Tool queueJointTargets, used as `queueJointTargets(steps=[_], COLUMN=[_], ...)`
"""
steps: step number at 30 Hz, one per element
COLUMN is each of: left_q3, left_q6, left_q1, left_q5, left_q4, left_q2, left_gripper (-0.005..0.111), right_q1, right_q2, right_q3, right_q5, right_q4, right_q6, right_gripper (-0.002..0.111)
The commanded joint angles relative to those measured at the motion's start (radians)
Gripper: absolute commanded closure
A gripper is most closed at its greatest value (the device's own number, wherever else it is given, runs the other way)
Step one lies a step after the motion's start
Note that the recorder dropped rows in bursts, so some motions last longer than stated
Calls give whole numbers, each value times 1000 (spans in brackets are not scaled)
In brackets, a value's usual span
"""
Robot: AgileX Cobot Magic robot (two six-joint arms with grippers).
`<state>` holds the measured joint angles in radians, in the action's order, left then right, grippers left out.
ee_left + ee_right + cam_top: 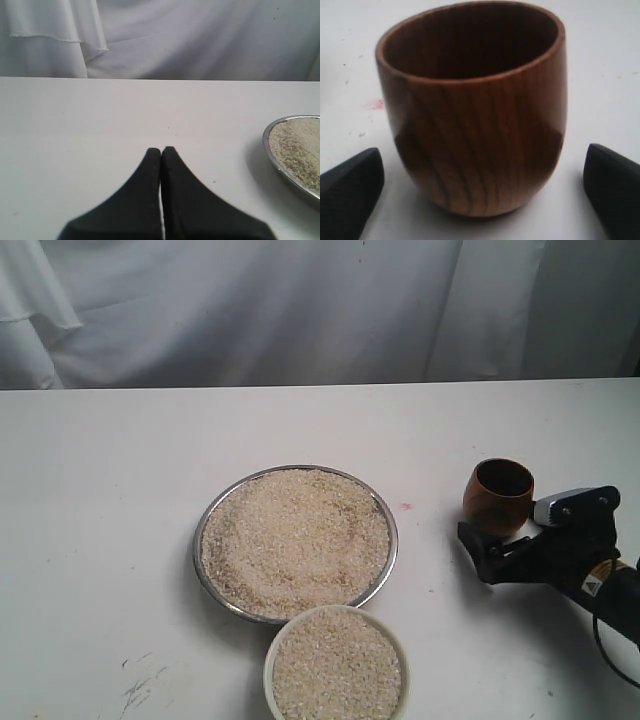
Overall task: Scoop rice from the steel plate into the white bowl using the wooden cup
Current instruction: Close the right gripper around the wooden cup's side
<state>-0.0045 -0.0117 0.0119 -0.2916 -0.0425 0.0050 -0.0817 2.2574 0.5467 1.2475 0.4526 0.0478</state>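
Note:
The steel plate (198, 545) sits mid-table, heaped with rice (296, 540). Just in front of it stands the white bowl (268, 665), also filled with rice (336, 668). To the right, the wooden cup (498, 495) stands upright and empty on the table. My right gripper (512, 528) is open at the cup's near side. In the right wrist view the cup (475, 110) stands between the two black fingers (350, 190), with a gap on each side. My left gripper (161, 150) is shut on nothing, high over bare table to the left of the plate's rim (272, 160). It is outside the exterior view.
A white cloth backdrop (300, 310) hangs behind the table's far edge. A small pink mark (406, 506) lies between plate and cup. Dark scuffs (135, 690) mark the table at the front left. The white tabletop (90, 500) stretches left of the plate.

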Motion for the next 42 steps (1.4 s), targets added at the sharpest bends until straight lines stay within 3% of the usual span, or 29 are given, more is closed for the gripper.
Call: queueJointTargets(steps=[1,15,42], left_q3=[5,5,5], left_q6=[3,3,3], left_q1=[-2,-2,-2], left_q5=[6,6,6], left_q4=[-1,-1,-1], left_q2=[-5,-5,-5], left_gripper=[107,107,107], right_q1=[5,5,0], right_q2=[45,132,132], right_q3=[35,174,227], right_q5=[-26,-26,-26], right_q4=[4,158,179], right_q6=[1,8,116], right_gripper=[3,3,3])
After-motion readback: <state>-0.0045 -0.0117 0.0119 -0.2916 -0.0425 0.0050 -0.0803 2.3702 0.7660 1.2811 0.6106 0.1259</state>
